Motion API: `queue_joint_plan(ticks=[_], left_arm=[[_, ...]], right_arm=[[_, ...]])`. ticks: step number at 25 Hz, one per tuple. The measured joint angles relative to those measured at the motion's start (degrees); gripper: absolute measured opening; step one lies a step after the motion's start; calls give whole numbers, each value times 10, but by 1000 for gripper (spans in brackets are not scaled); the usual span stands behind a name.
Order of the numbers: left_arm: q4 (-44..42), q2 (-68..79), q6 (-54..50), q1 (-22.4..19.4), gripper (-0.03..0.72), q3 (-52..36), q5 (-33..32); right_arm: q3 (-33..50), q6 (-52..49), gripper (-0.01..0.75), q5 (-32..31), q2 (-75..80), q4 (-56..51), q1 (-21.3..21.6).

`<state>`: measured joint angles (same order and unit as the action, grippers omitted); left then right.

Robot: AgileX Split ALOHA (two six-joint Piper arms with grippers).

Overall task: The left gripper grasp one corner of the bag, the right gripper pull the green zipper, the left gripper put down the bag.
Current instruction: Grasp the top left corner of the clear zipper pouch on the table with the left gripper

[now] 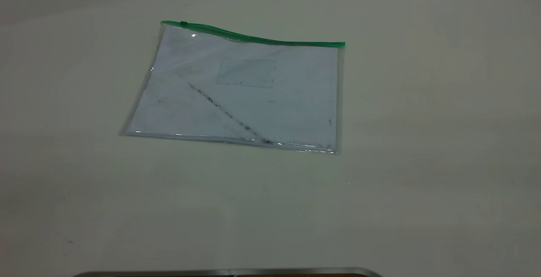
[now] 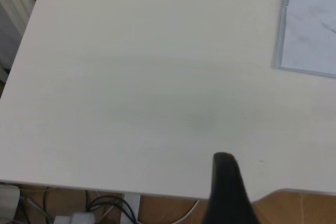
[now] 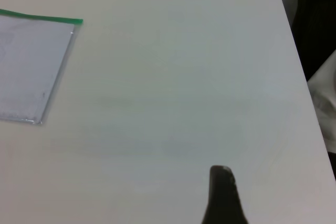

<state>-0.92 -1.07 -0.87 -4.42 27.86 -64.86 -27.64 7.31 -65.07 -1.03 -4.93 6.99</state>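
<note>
Access around the bag: open.
Bare table surrounds bag on every side; it lies flat, nothing touching its edges.

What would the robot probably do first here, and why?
Probably bring the left gripper over to the bag's green-edged corner and grasp it. The bag lies flat on the table, untouched, and both grippers sit well away from it, the right gripper off past its other side. The green zipper needs the bag held before pulling.
</note>
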Motion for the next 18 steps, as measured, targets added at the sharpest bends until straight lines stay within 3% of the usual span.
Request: queue_joint_plan(ticks=[11,18], left_arm=[[0,7,-2,0,578,0,0],[3,155,-4,0,578,68,51]], right_arm=[[0,-6,564,1,0,-3,0],[-23,-14,564,20,16,-13,0]])
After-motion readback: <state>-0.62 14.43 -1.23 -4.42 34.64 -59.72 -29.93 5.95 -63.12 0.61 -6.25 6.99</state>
